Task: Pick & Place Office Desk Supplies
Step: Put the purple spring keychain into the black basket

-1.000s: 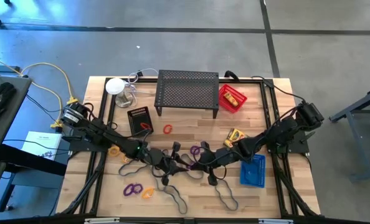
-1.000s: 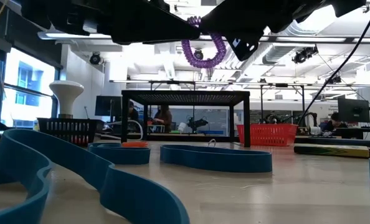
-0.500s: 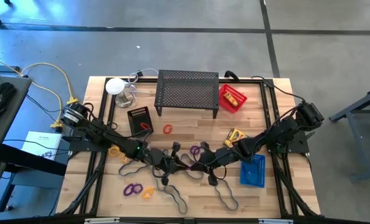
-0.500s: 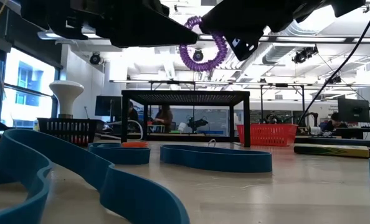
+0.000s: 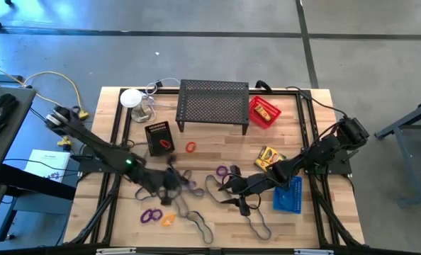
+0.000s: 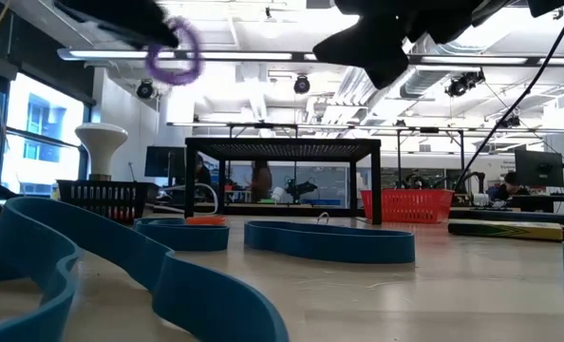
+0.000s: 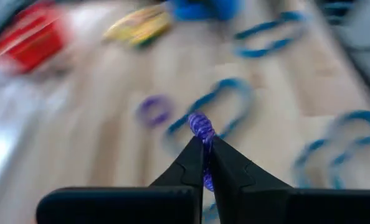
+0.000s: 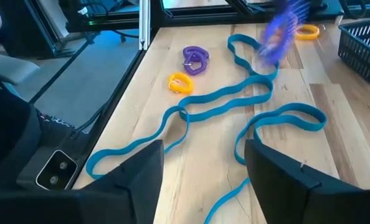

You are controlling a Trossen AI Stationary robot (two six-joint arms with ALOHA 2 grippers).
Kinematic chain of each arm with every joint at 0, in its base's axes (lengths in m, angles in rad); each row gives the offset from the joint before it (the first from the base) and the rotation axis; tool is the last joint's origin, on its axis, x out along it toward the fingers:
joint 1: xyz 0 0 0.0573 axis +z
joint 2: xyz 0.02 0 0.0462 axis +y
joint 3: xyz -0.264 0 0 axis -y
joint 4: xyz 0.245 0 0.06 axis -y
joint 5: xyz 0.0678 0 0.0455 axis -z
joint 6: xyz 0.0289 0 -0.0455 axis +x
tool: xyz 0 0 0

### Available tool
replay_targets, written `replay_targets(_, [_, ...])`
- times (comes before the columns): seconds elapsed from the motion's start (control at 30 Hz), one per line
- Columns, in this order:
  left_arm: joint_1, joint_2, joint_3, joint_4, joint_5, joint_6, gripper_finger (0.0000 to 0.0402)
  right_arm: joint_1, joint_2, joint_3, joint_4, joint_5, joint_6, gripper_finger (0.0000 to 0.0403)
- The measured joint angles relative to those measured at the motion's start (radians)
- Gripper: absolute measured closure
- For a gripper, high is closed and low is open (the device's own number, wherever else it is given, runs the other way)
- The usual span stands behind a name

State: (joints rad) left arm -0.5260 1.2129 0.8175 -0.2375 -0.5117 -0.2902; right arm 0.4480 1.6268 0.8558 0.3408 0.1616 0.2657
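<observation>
High view, change: a second ago both arms met over the middle of the desk (image 5: 317, 106); now the left end effector (image 5: 173, 181) has drawn back toward its own side, blurred with motion, while the right end effector (image 5: 233, 190) sits nearer the blue mesh tray (image 5: 288, 195).
High view, supplies: blue loops (image 5: 256, 227) lie across the front of the desk; two purple rings and an orange one (image 5: 157, 216) lie front-left; the yellow box (image 5: 268, 158), red mesh tray (image 5: 264, 111) and black mesh tray (image 5: 158, 137) sit apart.
Low view: a purple coiled ring (image 6: 175, 54) hangs high at the left, where half a second ago it hung at centre between both arms.
Left wrist view: the left end effector (image 7: 206, 149) is clenched on the purple coiled ring (image 7: 201, 127), carried clear above the desk.
Right wrist view: the right end effector (image 8: 203, 168) is released, fingers spread and empty; the ring shows as a purple blur (image 8: 278, 31) farther off.
Meaning: judging by this, a handover is done and the ring now travels with the left arm, probably toward a tray.
Writing: none legible; the yellow box's print is too small to read.
</observation>
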Motion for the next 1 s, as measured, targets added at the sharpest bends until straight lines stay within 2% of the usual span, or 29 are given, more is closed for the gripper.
replay_targets(0.1, [0.031,-0.109,0.000,-0.221,-0.105,-0.197,0.0394,0.000,0.000,0.000,-0.008,0.001,0.003,0.0187])
replay_targets(0.17, [0.066,-0.161,0.000,-0.348,-0.129,-0.306,0.0393,-0.001,0.000,0.000,-0.018,0.001,0.003,0.0191])
replay_targets(0.27, [0.135,-0.197,-0.001,-0.541,-0.117,-0.420,0.0392,-0.001,0.000,0.000,-0.028,0.018,0.003,0.0197])
replay_targets(0.37, [0.216,-0.188,-0.003,-0.695,-0.051,-0.503,0.0391,-0.001,0.000,0.000,-0.057,0.038,0.012,0.0203])
replay_targets(0.47, [0.291,-0.165,-0.004,-0.746,-0.033,-0.560,0.0391,-0.001,0.000,0.000,-0.068,0.039,0.039,0.0208])
replay_targets(0.6, [0.382,-0.117,-0.004,-0.750,-0.023,-0.526,0.0389,-0.001,0.000,0.000,-0.078,0.040,0.056,0.0214])
replay_targets(0.8, [0.489,-0.012,-0.004,-0.758,0.105,-0.493,0.0363,0.013,0.000,0.000,-0.084,0.042,0.056,0.0215])
replay_targets(1.0, [0.511,0.042,-0.004,-0.758,0.064,-0.465,0.0321,0.024,0.000,0.000,-0.102,0.046,0.056,0.0215])
